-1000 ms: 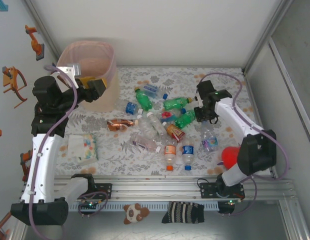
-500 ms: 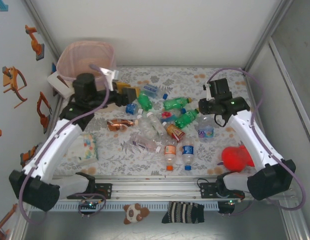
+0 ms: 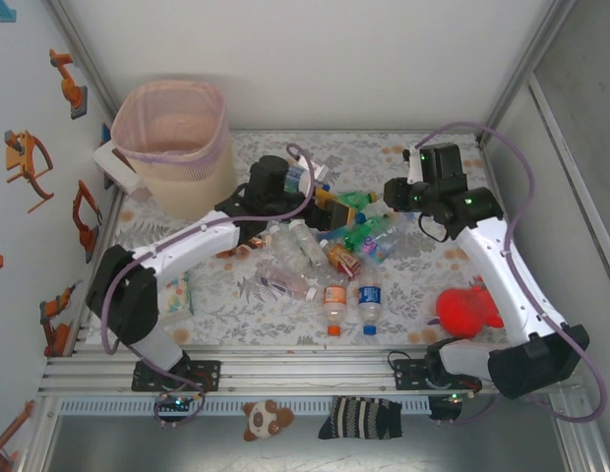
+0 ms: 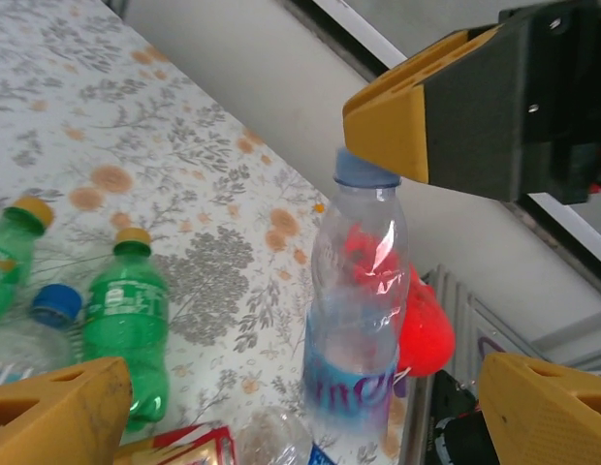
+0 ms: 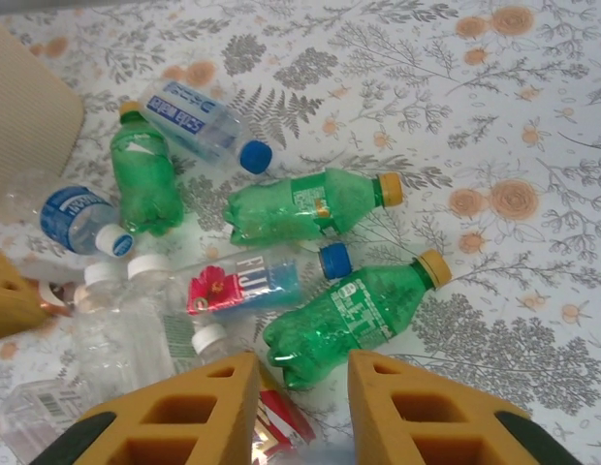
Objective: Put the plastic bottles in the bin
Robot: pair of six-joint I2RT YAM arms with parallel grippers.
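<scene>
Several plastic bottles point(image 3: 325, 258) lie in a heap mid-table, green, clear and one copper point(image 3: 236, 246). The pale pink bin point(image 3: 187, 182) stands at the back left. My right gripper point(image 3: 396, 200) is shut on the neck of a clear bottle point(image 4: 359, 291) with a blue cap and a blue-purple label, which hangs upright above the heap. My left gripper point(image 4: 300, 368) is wide open and faces that bottle; I cannot tell whether it touches. In the right wrist view my right gripper point(image 5: 302, 373) hovers over a green bottle point(image 5: 354, 315) and a Fiji bottle point(image 5: 242, 281).
A red plush toy point(image 3: 467, 305) lies at the front right. A white box with coloured dots point(image 3: 175, 295) sits at the front left. A small white container point(image 3: 113, 162) stands to the left of the bin. Walls close in the table at the back and both sides.
My left arm has swung from the bin rightward over the heap, and its jaws have opened wider. My right gripper has lifted the clear bottle.
</scene>
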